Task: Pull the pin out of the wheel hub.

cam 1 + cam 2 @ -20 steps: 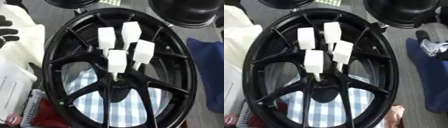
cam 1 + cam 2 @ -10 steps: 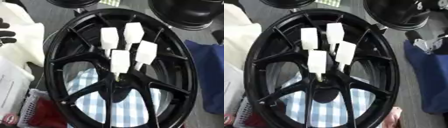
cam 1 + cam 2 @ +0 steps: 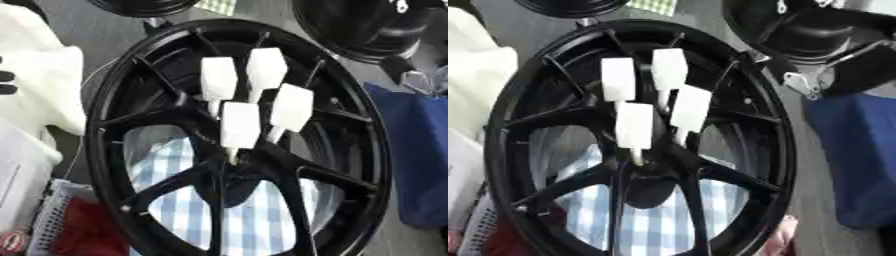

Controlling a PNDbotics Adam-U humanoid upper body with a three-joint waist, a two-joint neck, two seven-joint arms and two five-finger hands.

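1. Left eye view: a large black multi-spoke metal wheel hub (image 3: 175, 120) is seen lying flat, with blue-and-white checked cloth (image 3: 188, 210) visible through its spokes. Four white block-headed pins (image 3: 240, 125) are seen standing in the centre, close together. A black fingertip (image 3: 5, 82) is glimpsed at the left edge against white fabric (image 3: 44, 85); fingers apart or together cannot be told.

2. Right eye view: the same pins are seen seated in the hub; a blue fabric item (image 3: 855, 160) is noted beside the rim on the right. A metal gripper is shown at the top right.

A blue-and-white checked cloth (image 3: 262, 215) lies underneath; a blue bag (image 3: 855, 155) sits right, white cloth (image 3: 39, 85) left, perhaps a red-filled basket (image 3: 66, 227).
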